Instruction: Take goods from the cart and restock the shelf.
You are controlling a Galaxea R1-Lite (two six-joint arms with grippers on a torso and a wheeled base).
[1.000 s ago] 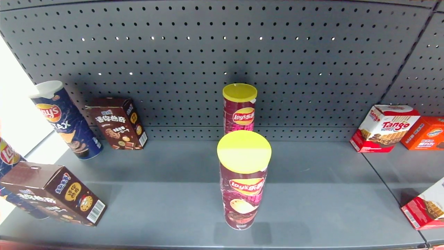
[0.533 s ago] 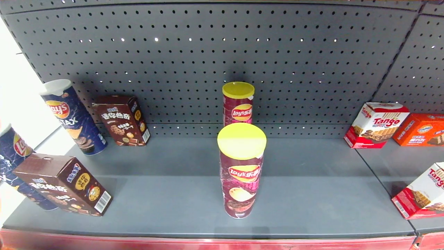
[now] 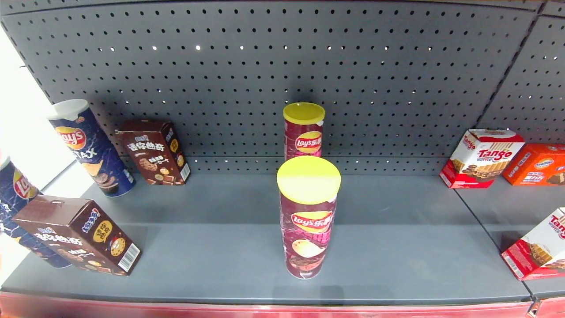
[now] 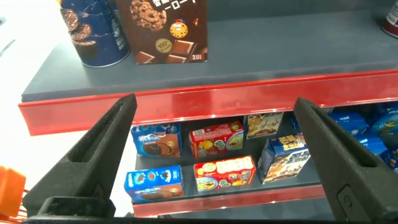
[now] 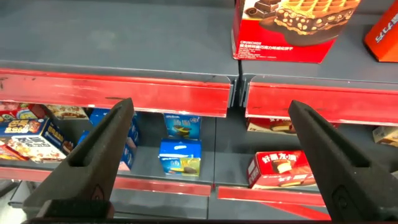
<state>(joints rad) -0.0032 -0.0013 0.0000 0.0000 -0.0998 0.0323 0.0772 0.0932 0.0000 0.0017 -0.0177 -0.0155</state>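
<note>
Two maroon chip cans with yellow lids stand upright on the grey shelf, one near the front and one against the pegboard. In the left wrist view my left gripper is open and holds nothing, in front of the shelf's red edge, below a brown cookie box and a blue can. My right gripper is also open with nothing in it, facing the red edge below a red and white wafer box.
At the shelf's left are two blue chip cans and two brown cookie boxes. On the right are wafer boxes and an orange box. Lower shelves hold several small snack boxes.
The head view has drawn back from the shelf, bringing its red front edge into the picture. The goods on the shelf have not moved.
</note>
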